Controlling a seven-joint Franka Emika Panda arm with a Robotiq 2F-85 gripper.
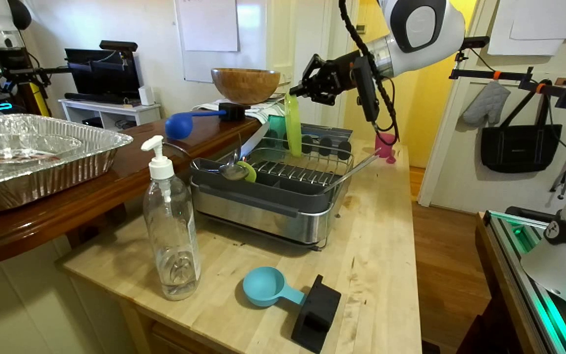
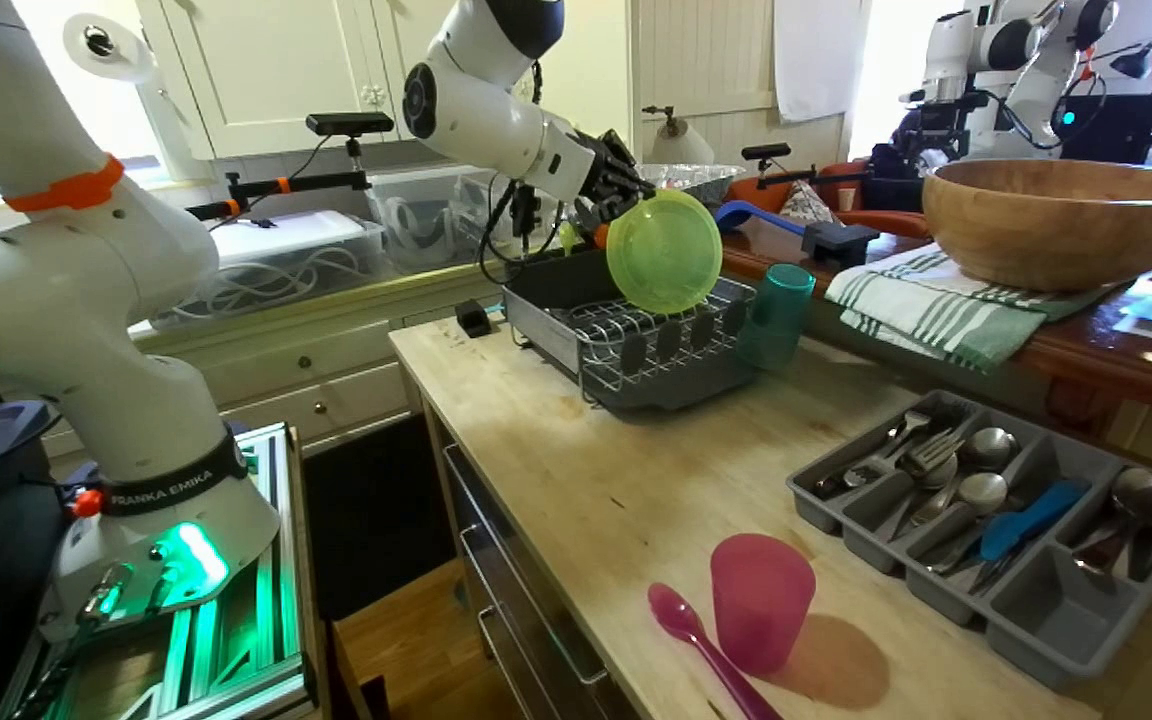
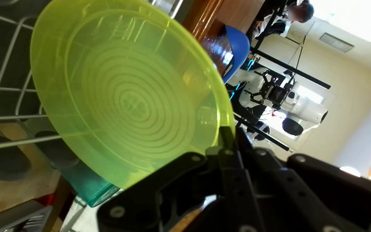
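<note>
Notably, a strip of wood is showing along the pale surface (image 1: 376,255), between the dish rack (image 1: 258,214) and the long edge above the floor (image 1: 445,255). On the opposite side, a dark raised surface (image 1: 204,137) is forming a boundary, and a wooden bowl (image 2: 1066,230) is resting there on a striped towel (image 2: 936,310). The pink cup (image 2: 761,605) and the cutlery tray (image 2: 1066,610) are sitting well apart from the rack, leaving a broad stretch of wood between; a pink spoon (image 2: 676,612) is lying beside the cup. The soap bottle (image 1: 172,236) is standing near the rack's other end. The yellow-green plate (image 2: 664,255) is standing on edge, nearly upright, over the rack's wire part, close to the teal cup (image 2: 778,310) at the corner; whether its lower rim is touching the wires, the views are leaving unclear. In both exterior views, the arm (image 1: 413,34) is slanting down from above, its wrist pointing toward the plate and a black cable (image 1: 361,45) looping beneath. The pincer (image 3: 233,133) is pinching the plate's upper rim, one finger lying on either side; in the wrist view, the plate's ringed face is filling the area left of the fingertips.
</note>
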